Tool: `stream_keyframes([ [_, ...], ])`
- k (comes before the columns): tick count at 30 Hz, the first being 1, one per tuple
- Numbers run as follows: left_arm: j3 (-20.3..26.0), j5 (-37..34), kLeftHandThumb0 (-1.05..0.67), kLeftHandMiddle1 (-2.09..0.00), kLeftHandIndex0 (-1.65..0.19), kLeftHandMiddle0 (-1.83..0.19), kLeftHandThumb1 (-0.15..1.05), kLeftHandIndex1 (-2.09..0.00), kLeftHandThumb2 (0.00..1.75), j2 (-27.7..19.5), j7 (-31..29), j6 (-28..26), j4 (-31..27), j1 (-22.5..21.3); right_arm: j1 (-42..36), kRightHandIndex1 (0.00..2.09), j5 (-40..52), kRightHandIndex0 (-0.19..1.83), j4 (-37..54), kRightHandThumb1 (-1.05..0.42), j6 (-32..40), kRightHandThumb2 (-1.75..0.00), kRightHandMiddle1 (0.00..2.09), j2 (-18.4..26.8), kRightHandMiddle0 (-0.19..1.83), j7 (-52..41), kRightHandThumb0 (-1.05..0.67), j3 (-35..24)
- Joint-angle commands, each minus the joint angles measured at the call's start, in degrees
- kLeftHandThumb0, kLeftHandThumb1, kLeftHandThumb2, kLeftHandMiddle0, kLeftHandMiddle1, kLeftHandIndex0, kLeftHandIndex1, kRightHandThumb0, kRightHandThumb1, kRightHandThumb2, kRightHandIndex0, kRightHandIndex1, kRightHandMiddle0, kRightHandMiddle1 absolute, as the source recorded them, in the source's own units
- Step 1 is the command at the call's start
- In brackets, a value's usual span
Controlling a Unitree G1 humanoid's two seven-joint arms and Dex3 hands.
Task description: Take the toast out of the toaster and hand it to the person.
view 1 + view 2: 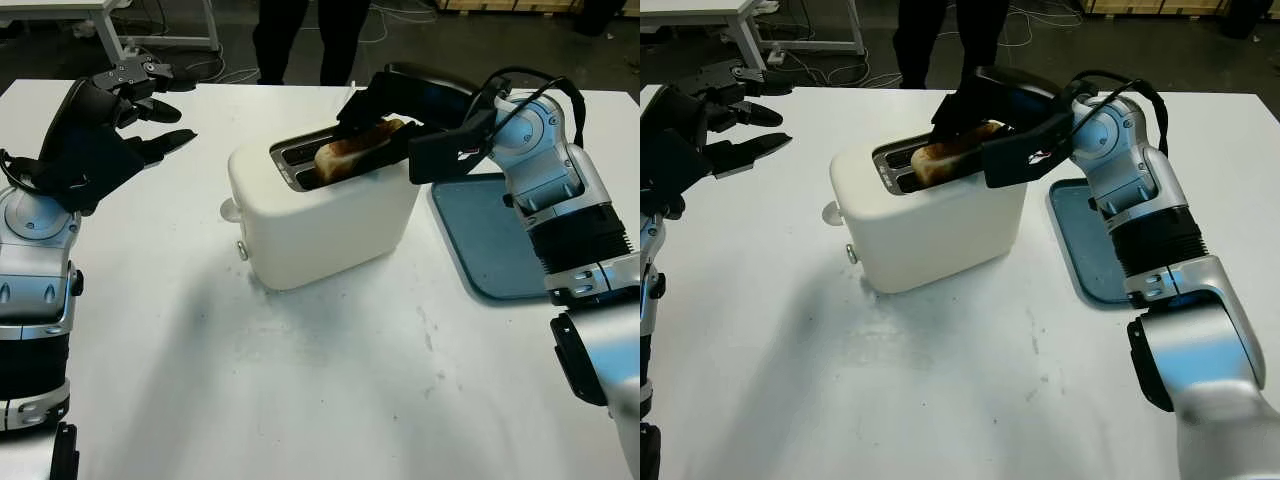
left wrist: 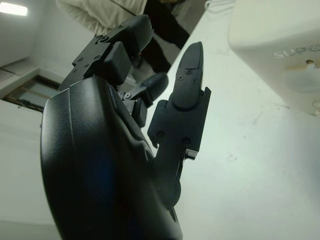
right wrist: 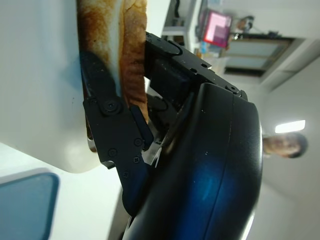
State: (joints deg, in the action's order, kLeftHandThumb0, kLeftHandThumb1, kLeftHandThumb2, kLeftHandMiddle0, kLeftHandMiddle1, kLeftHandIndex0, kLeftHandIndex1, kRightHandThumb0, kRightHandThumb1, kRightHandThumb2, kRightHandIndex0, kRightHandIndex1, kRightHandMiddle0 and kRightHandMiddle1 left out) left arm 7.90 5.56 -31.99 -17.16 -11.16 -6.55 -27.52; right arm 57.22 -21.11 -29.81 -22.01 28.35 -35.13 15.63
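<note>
Browned toast [image 1: 358, 150] tilted, half out of white toaster [image 1: 320, 215] slot.

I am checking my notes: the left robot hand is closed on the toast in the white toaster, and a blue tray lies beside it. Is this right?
Not quite: the right robot hand is open around the toast, as the left eye view shows. The left robot hand is open, away from the white toaster. The blue tray is correct.

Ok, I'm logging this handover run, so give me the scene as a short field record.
toast: partly raised out of the toaster slot
toaster: white, mid-table
right hand: open around the toast, over the toaster top
left hand: open, raised off the table's left side
tray: blue, right of the toaster
person: standing beyond the far table edge
</note>
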Motion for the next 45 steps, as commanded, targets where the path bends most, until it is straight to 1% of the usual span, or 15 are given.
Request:
stream_keyframes([
  [1,-0.09,0.20,-0.27,-0.90,-0.48,-0.36,0.92,-0.50,0.10,0.15,0.43,0.65,-0.04,0.49,-0.13,1.38,-1.35,1.09,-1.17,-0.91,-2.85,-0.09,0.27,1.06,1.22,-0.02,-0.45,1.34],
  [3,-0.25,0.59,-0.28,-0.90,-0.49,-0.37,0.92,-0.50,0.10,-0.07,0.48,0.81,-0.13,0.51,0.09,1.39,-1.90,1.12,-1.38,-0.92,-3.81,-0.16,0.27,1.46,1.21,0.26,-0.45,1.82],
  [8,0.07,0.09,-0.28,-0.90,-0.48,-0.36,0.92,-0.49,0.09,0.07,0.32,0.55,-0.14,0.61,0.35,1.61,-4.83,1.11,-0.17,-0.92,-4.10,-0.24,0.30,2.61,1.19,1.15,-0.47,3.34],
  [9,0.04,0.16,-0.28,-0.90,-0.48,-0.36,0.92,-0.49,0.09,0.01,0.31,0.57,-0.13,0.62,0.29,1.65,-5.24,1.09,0.09,-0.92,-4.03,-0.26,0.40,2.69,1.17,1.59,-0.47,3.42],
  [10,-0.02,0.27,-0.28,-0.90,-0.48,-0.36,0.92,-0.49,0.09,-0.08,0.30,0.73,-0.10,0.64,0.21,1.69,-5.56,1.05,0.33,-0.92,-4.10,-0.33,0.70,2.75,1.07,2.26,-0.46,3.38],
  [11,-0.07,0.38,-0.28,-0.90,-0.48,-0.36,0.92,-0.49,0.09,-0.16,0.30,0.76,-0.14,0.67,0.03,1.69,-5.79,1.01,0.47,-0.92,-4.27,-0.39,0.91,2.68,0.99,3.47,-0.46,3.08],
  [14,-0.14,0.62,-0.28,-0.90,-0.48,-0.36,0.92,-0.49,0.10,-0.21,0.36,0.54,-0.29,0.74,-0.33,1.74,-6.62,1.00,0.47,-0.92,-5.54,-0.45,1.59,2.48,0.79,8.98,-0.44,1.67],
  [16,-0.06,0.46,-0.27,-0.89,-0.48,-0.36,0.92,-0.48,0.10,-0.12,0.31,0.33,-0.41,0.78,0.26,1.74,-4.62,1.01,-1.39,-0.92,-5.62,-0.43,1.70,1.62,0.79,12.26,-0.44,-0.52],
  [21,0.18,0.09,-0.28,-0.89,-0.48,-0.36,0.92,-0.48,0.10,-0.02,0.26,0.45,-0.46,0.98,3.80,1.75,3.50,0.91,-8.46,-0.92,-3.07,-0.47,1.74,-0.57,0.62,15.13,-0.46,-7.61],
  [26,0.03,0.74,-0.28,-0.89,-0.49,-0.37,0.92,-0.48,0.10,-0.44,0.42,1.51,-0.13,1.15,9.23,1.75,11.33,1.03,-15.69,-0.92,-0.77,-0.44,1.75,-1.59,0.79,15.34,-0.46,-14.06],
  [29,0.18,0.56,-0.28,-0.88,-0.49,-0.37,0.92,-0.47,0.10,-0.35,0.25,1.06,-0.24,1.10,10.06,1.75,17.25,1.06,-14.17,-0.92,5.40,-0.39,1.75,-1.77,0.86,13.89,-0.45,-18.33],
  [32,0.36,0.13,-0.27,-0.87,-0.48,-0.36,0.92,-0.47,0.10,-0.08,0.17,0.51,-0.31,0.97,10.68,1.75,21.34,1.05,-12.71,-0.92,8.97,-0.43,1.75,-0.71,0.85,12.09,-0.44,-21.22],
  [36,0.20,0.41,-0.28,-0.87,-0.49,-0.37,0.92,-0.46,0.09,-0.11,0.33,0.79,-0.01,0.79,11.83,1.75,23.83,1.08,-12.82,-0.92,14.90,-0.38,1.75,-0.37,0.83,15.21,-0.45,-24.64],
  [39,0.03,0.73,-0.28,-0.87,-0.49,-0.38,0.92,-0.46,0.09,-0.34,0.31,1.57,0.32,0.75,12.85,1.75,23.33,1.10,-16.61,-0.92,15.97,-0.42,1.75,-0.07,0.84,18.46,-0.41,-25.73],
  [45,0.09,0.41,-0.27,-0.87,-0.49,-0.37,0.92,-0.46,0.10,-0.17,0.20,1.24,0.13,0.73,14.23,1.75,21.11,1.06,-27.63,-0.92,12.78,-0.42,1.75,-0.79,0.79,27.29,-0.33,-25.70],
])
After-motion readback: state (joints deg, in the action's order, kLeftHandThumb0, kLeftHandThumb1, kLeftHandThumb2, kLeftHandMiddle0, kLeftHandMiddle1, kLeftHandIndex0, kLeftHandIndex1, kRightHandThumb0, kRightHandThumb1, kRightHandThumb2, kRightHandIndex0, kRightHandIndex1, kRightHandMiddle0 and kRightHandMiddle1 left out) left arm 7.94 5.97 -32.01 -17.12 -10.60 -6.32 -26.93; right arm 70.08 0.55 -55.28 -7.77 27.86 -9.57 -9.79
